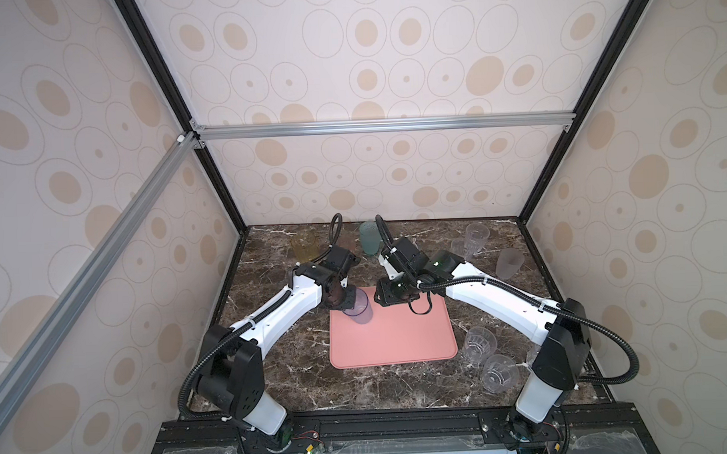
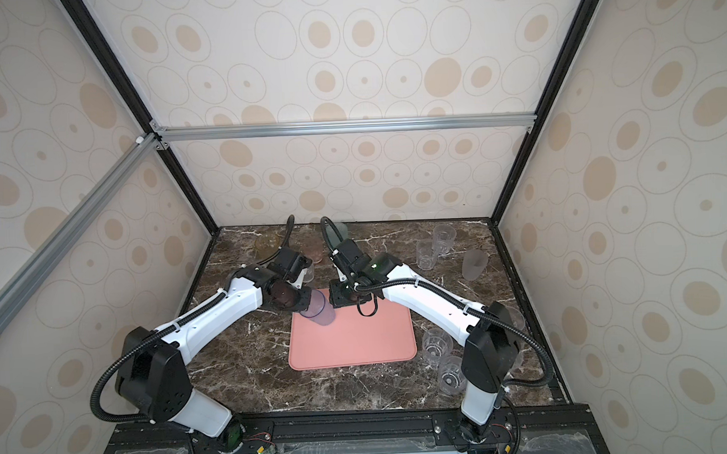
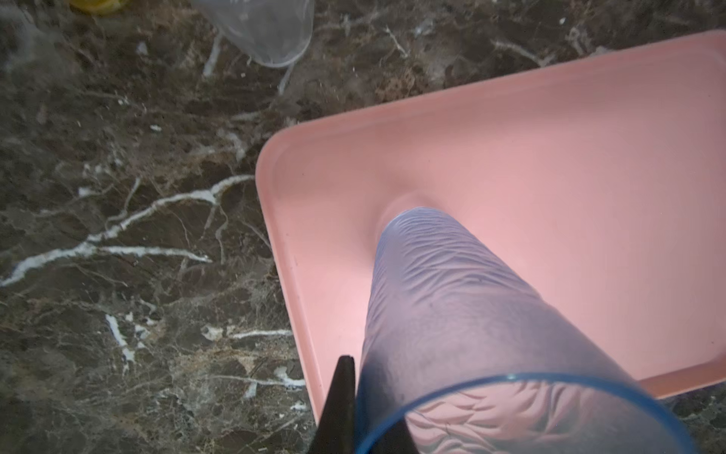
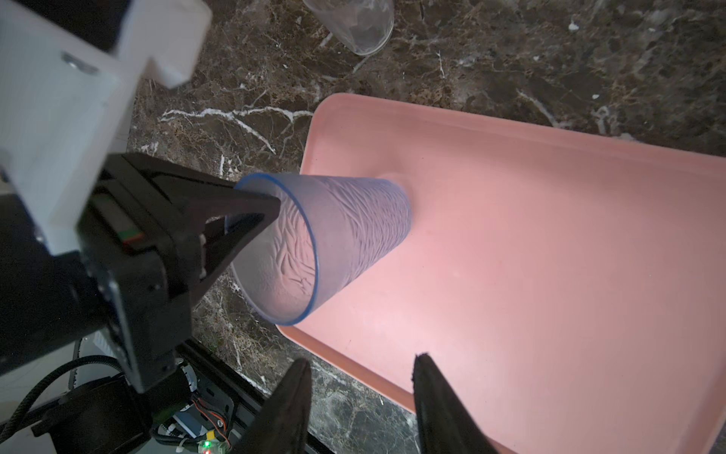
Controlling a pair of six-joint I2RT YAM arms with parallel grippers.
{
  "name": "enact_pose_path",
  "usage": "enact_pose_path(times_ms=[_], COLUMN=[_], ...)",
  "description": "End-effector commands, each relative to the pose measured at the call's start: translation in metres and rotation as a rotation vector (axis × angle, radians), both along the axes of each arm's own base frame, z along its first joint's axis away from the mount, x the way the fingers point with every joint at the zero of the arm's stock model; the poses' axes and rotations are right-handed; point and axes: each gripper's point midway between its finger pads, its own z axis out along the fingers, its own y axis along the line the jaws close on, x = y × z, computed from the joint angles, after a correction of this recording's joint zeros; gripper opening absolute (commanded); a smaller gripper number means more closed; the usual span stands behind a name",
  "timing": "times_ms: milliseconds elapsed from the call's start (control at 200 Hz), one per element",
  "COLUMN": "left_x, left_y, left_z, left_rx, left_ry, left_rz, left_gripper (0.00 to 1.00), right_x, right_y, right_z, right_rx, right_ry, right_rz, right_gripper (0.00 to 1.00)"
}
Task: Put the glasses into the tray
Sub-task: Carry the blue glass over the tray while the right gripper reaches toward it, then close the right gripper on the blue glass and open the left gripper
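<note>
Tumblers: one grey-blue translucent tumbler [image 1: 361, 312] at ten o'clock on the salmon-pink rectangular tray [image 1: 399, 343], rim pinched by left pincer [image 4: 271, 210]; right pincer [image 4: 361, 359] spread. Elsewhere one amber tumbler [image 1: 304, 244], one teal tumbler [image 1: 369, 236], one pink tumbler [image 2: 312, 250], seven clear tumblers [image 1: 478, 344].

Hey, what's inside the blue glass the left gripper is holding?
One finger of the left gripper sits inside the rim of the grey-blue glass; nothing else shows. Its inner bottom is hidden by its own frosted wall.

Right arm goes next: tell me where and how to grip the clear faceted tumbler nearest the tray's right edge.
Pinch the clear faceted tumbler by its rim, probably from straight above, one finger inside, one outside: it stands upright, mouth open upward.
</note>
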Motion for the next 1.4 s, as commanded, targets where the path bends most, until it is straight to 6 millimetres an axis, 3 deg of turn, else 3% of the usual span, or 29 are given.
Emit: enact_pose_path(times_ms=[0,130,310,575,725,890,1155,1395], left_x=[0.010,0.012,0.020,0.030,0.031,0.031,0.042,0.041], left_y=[-0.007,-0.011,-0.018,-0.027,-0.028,-0.021,0.038,0.081], left_z=[0.008,0.006,0.014,0.028,0.033,0.061,0.097,0.107], left_rx=[0.024,0.020,-0.003,-0.029,-0.033,-0.047,-0.138,-0.152], left_ry=[-0.019,-0.014,-0.043,-0.083,-0.092,-0.164,-0.353,-0.502], left_rz=[-0.039,-0.051,-0.052,-0.062,-0.063,-0.053,0.094,0.236], left_gripper=[0.02,0.15,0.23,0.25,0.26,0.34,0.43,0.45], right_x=[0.001,0.004,0.017,0.044,0.054,0.063,0.076,0.083], right_y=[-0.001,0.006,0.011,0.019,0.019,0.019,0.017,0.032], right_z=[-0.002,-0.005,-0.011,-0.016,-0.029,-0.045,-0.066,-0.058], right_rx=[0.031,0.047,0.046,0.069,0.051,-0.015,-0.157,-0.233], right_ry=[0.028,0.045,0.050,0.038,0.052,0.052,0.019,-0.059], right_rz=[-0.019,-0.010,-0.022,-0.061,-0.077,-0.071,-0.044,0.018], right_gripper=[0.46,0.47,0.48,0.48,0.48,0.44,0.25,0.07])
